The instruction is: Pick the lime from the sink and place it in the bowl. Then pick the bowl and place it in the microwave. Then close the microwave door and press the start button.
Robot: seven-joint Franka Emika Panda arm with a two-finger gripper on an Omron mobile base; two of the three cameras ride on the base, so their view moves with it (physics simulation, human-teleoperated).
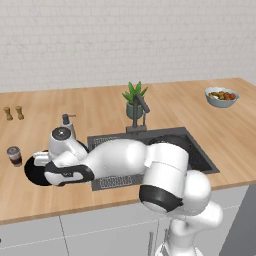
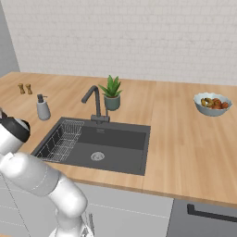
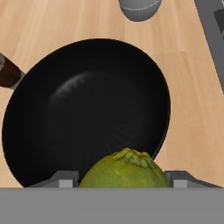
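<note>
Inspection at the bowl station. The gripper (image 3: 117, 183) is positioned over the black bowl (image 3: 87, 109), which sits on the wooden bench (image 3: 192, 113) to the left of the sink (image 2: 115, 148). In the hand view the lime (image 3: 124, 170) sits between the two jaws, which are closed against its sides; it is held, not yet released. The lime hangs above the near part of the bowl, close to the rim rather than over the centre.

Nearby items: a soap dispenser (image 1: 67, 122) stands just beyond the bowl, and a small brown cup (image 1: 14, 156) stands close to the bowl's left edge. The sink basin appears free of fruit in the right base view.

Assessment of the step in hand: placing the lime in the bowl. Good practice would be to carry the lime further toward the bowl's middle, lower it near the inner surface, then part the jaws. A release from height or near the rim risks the round fruit rolling or bouncing out onto the bench. Withdraw straight up afterwards, clear of the dispenser and cup.
</note>
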